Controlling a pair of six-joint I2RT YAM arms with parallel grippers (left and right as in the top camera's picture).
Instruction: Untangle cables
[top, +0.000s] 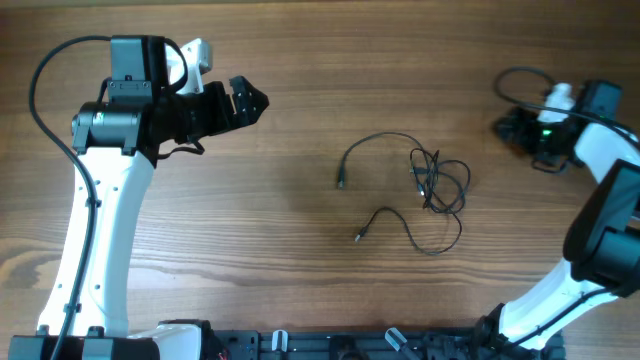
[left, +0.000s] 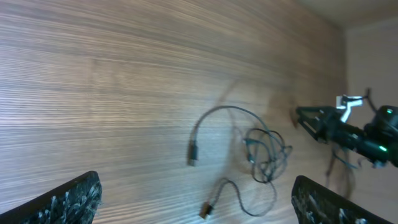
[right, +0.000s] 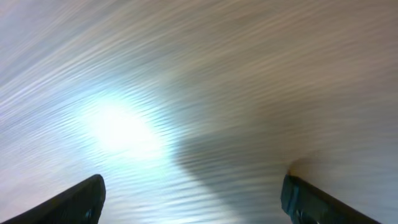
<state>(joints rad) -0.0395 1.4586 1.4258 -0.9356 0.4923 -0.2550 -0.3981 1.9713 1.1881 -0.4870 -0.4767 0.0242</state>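
The cables (top: 432, 186) lie on the wood table right of centre as thin dark cords knotted into a small tangle. One end arcs left to a plug (top: 341, 183). Another curls down-left to a plug (top: 358, 238). My left gripper (top: 252, 98) hovers far to the upper left, open and empty. In the left wrist view the cables (left: 264, 155) lie ahead between the spread fingers (left: 71, 200). My right gripper (top: 505, 127) is at the far right, away from the tangle. In the right wrist view its fingers (right: 314, 200) stand wide apart over blurred bare wood, holding nothing.
The right arm (left: 348, 134) with its green light shows beyond the tangle in the left wrist view. Thick black arm cables loop at the upper left (top: 45, 75) and upper right (top: 520, 78). The arm bases sit along the table's front edge (top: 330, 345).
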